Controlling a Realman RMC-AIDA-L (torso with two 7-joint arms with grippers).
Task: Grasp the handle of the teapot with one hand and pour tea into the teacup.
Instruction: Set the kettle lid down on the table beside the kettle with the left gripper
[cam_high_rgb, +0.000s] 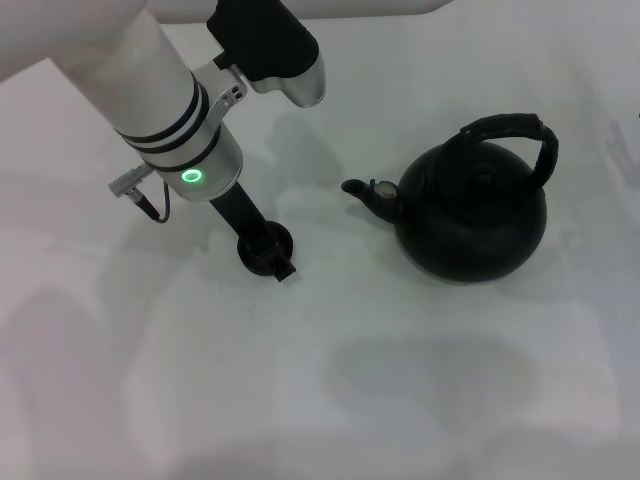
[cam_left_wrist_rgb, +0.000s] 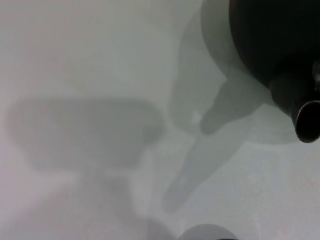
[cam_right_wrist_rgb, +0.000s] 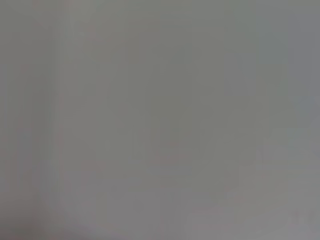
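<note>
The matte black teapot (cam_high_rgb: 472, 215) stands on the white table at the right, its short spout (cam_high_rgb: 362, 190) pointing left. Its ribbed black handle (cam_high_rgb: 512, 130) arches over the top with nothing touching it. The small black teacup (cam_high_rgb: 262, 246) sits left of the spout, about a spout's length away. My left gripper (cam_high_rgb: 268, 256) reaches down from the upper left and is opening at the teacup. The left wrist view shows the teapot's belly (cam_left_wrist_rgb: 270, 35) and the spout's open mouth (cam_left_wrist_rgb: 309, 120). My right gripper is out of view.
The white table (cam_high_rgb: 420, 400) spreads out in front of the teapot and the cup. My left arm's white forearm (cam_high_rgb: 160, 90) with a green light hangs over the table's back left. The right wrist view shows only a plain grey surface.
</note>
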